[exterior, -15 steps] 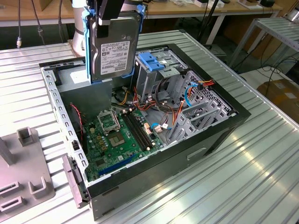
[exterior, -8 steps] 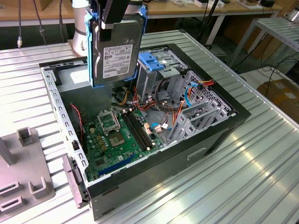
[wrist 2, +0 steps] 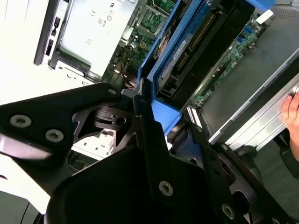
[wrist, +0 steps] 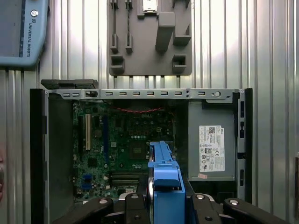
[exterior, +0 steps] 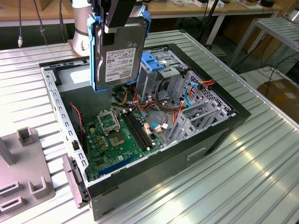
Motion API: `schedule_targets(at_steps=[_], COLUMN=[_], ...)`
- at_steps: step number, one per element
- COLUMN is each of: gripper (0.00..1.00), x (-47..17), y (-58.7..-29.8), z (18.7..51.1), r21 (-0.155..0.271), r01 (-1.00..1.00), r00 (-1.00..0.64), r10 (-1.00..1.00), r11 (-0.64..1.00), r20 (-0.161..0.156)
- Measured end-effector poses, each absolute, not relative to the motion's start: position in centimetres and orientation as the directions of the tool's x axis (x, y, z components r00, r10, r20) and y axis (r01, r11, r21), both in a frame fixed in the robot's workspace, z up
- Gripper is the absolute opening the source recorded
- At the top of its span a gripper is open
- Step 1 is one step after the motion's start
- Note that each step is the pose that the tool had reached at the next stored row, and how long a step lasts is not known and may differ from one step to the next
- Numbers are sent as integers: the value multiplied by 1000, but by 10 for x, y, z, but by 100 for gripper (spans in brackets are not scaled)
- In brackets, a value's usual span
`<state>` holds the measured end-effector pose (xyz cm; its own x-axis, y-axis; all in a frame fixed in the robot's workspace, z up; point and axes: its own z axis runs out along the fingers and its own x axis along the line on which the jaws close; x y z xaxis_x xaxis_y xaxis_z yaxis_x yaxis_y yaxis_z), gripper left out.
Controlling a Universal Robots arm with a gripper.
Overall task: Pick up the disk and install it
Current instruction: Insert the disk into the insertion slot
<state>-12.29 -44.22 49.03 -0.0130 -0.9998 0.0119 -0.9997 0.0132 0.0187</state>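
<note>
- Fingers (exterior: 115, 21) are clenched on the top edge of the disk (exterior: 117, 56), and the gripper (exterior: 117, 27) has it hanging upright with its label facing the exterior camera.
- That puts the disk in the air over the open computer case (exterior: 196, 154), above the motherboard (exterior: 117, 135), touching nothing below.
- The drive cage (exterior: 163, 81), with its fixed blue bracket (exterior: 155, 61), stands just beside the disk on the exterior view's right. The disk is not seated, so the install isn't done yet.
- First worry: the grip looks to be on one narrow edge only. A knock against the cage wall could twist the disk between the fingers, or drop it onto the board.
- Second worry: loose cables (exterior: 187, 93) crowd round the cage. The disk's blue side rails could catch on them and drag it off line.
- Third worry: a person's hand (wrist 2: 290, 112) sits beside the case in the second wrist view. I'd call that close to the arm's working space.
</note>
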Motion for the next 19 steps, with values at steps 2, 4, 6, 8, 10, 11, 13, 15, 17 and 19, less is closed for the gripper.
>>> schedule_targets(at_steps=[2,4,6,8,10,11,13,15,17,19], gripper=[37,37,37,37,37,37,37,37,37,37], x=[-123,-123,-123,-123,-123,-123,-123,-123,-123,-123], y=[-446,-450,-452,-456,-459,-460,-463,-465,-466,-466], z=[490,490,490,490,490,490,490,490,490,490], r21=[19,19,19,19,19,19,19,19,19,19], r01=[-1000,-1000,-1000,-1000,-1000,-1000,-1000,-1000,-1000,-1000], r00=[-13,-13,-13,-13,-13,-13,-13,-13,-13,-13], r10=[-1000,-1000,-1000,-1000,-1000,-1000,-1000,-1000,-1000,-1000], r11=[13,13,13,13,13,13,13,13,13,13], r20=[12,12,12,12,12,12,12,12,12,12])
